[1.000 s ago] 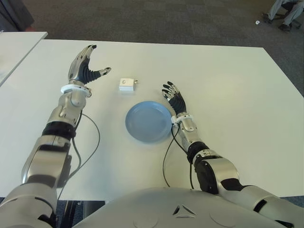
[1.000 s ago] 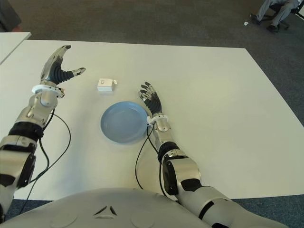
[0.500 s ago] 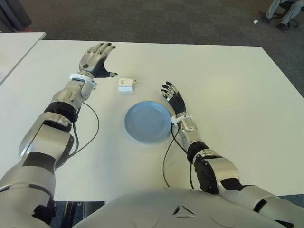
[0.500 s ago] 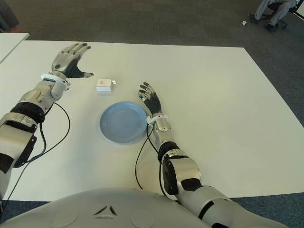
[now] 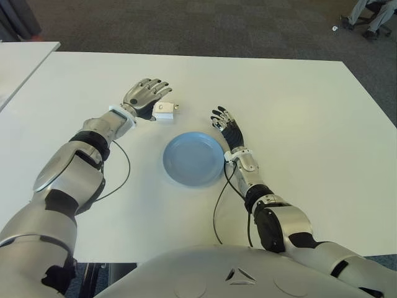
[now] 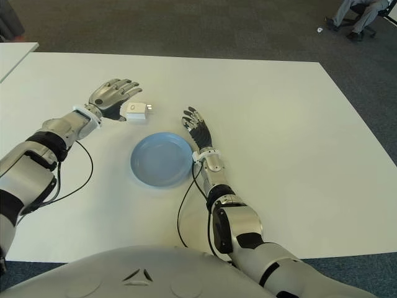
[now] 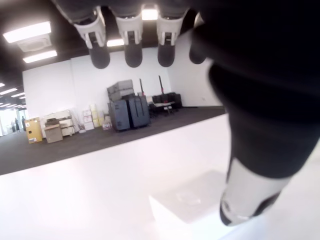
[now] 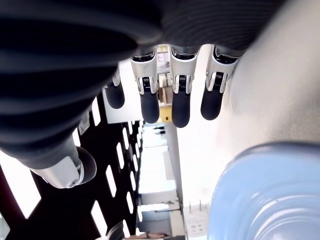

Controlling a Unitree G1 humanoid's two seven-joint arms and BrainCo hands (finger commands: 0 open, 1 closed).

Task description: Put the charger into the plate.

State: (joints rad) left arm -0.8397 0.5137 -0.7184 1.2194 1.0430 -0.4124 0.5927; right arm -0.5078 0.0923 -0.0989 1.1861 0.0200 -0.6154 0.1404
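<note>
A: Where's the small white boxy charger w/ metal prongs?

B: Flat on the wide white table top, beyond the round pale-blue plate and a bit to its left, w/ a strip of bare table between the two. Prongs stick out on its right side, toward the table's centre.

A: Left hand?

B: Just left of the charger, palm down, fingers spread and loose, gripping nothing. The thumb comes down right beside the charger's near-left corner; can't tell if it touches. Fingertips show past the charger's far-left edge.

A: Right hand?

B: Idle, just beside the plate's right rim. Fingers straight and fanned, empty.

A: Room to move?

B: Plenty. Plate has nothing in it, and its rim is clear toward the charger. Table's far edge and the right side beyond the right arm are bare. Front edge is well back from the plate. Two thin black cables trail from the forearms across the near table, one on each side of the plate.

A: Anything off the table?

B: A second white table's corner at far left, dark carpet past the far edge.
</note>
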